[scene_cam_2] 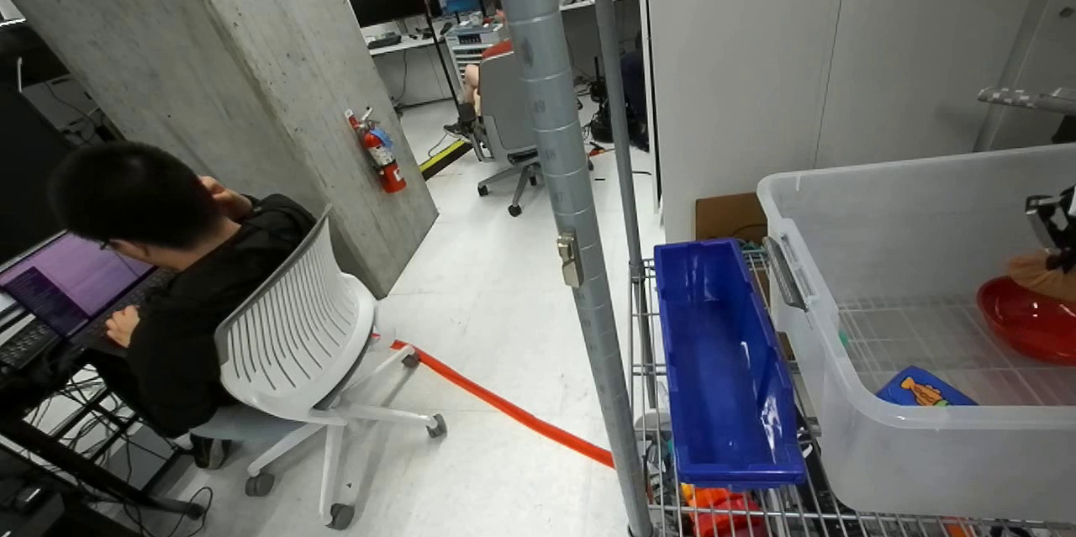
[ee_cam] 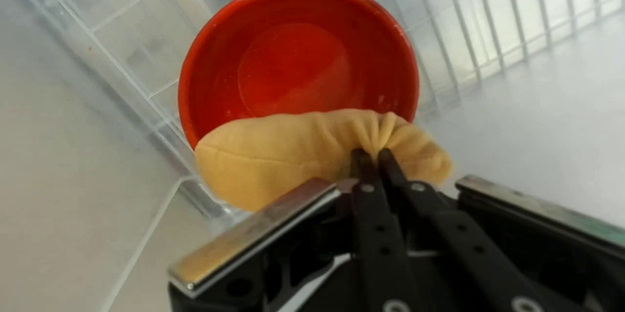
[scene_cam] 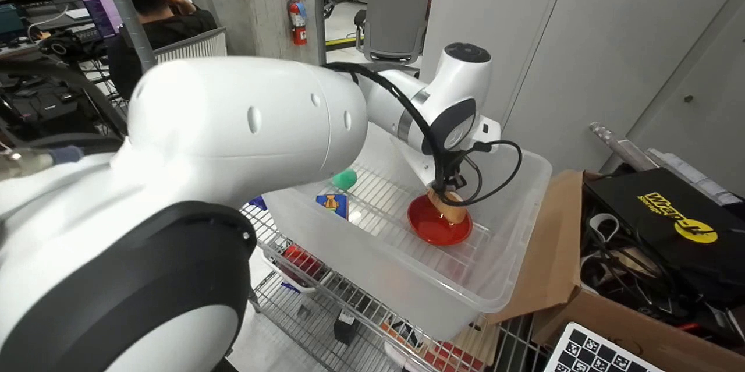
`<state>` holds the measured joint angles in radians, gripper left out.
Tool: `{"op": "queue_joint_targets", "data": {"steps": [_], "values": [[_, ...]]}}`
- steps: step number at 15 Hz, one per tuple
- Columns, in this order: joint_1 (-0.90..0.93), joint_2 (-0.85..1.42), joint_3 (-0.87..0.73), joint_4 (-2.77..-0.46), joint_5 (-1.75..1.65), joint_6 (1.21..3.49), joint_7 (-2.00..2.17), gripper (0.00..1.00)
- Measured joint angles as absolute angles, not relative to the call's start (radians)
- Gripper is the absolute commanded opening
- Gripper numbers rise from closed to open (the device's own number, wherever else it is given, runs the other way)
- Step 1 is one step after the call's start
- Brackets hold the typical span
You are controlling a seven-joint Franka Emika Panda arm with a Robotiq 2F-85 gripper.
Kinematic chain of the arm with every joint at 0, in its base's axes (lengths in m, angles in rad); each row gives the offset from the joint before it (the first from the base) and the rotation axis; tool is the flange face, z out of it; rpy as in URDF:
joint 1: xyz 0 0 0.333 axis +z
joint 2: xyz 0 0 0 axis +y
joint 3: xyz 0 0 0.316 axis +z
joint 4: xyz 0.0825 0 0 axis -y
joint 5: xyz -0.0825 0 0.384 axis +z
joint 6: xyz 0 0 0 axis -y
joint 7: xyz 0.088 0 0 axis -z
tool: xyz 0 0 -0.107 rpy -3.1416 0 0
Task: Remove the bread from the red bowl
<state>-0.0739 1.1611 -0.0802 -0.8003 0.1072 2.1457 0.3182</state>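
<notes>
Bread (ee_cam: 273, 156), tan and rounded, was pinched toward one end by the black pincer (ee_cam: 373, 156) in the wrist view; the jaws stood close together and the surface puckered at the grip. It covered part of the rim of the red bowl (ee_cam: 298, 72). In an exterior view, the white arm (scene_cam: 244, 121) reached down into a translucent bin (scene_cam: 407, 287), where the bread slanted over the bowl; contact between the two could not be determined. A blue item (scene_cam: 332, 204) with an orange figure and a green item (scene_cam: 344, 179) lay apart from the bowl. In an exterior view, a long blue tub (scene_cam_2: 723, 386) stood just beside the bin; bread, bowl and pincer were cropped at the right margin, the bread projecting above the rim.
</notes>
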Motion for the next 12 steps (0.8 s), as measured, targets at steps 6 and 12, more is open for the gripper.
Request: {"op": "queue_joint_targets", "data": {"steps": [6, 12], "values": [[-0.031, 1.018, 0.069, -0.992, 0.173, 2.162, 0.176, 0.01], [0.013, 1.034, 0.105, -1.114, 0.19, 2.229, 0.136, 0.01]]}}
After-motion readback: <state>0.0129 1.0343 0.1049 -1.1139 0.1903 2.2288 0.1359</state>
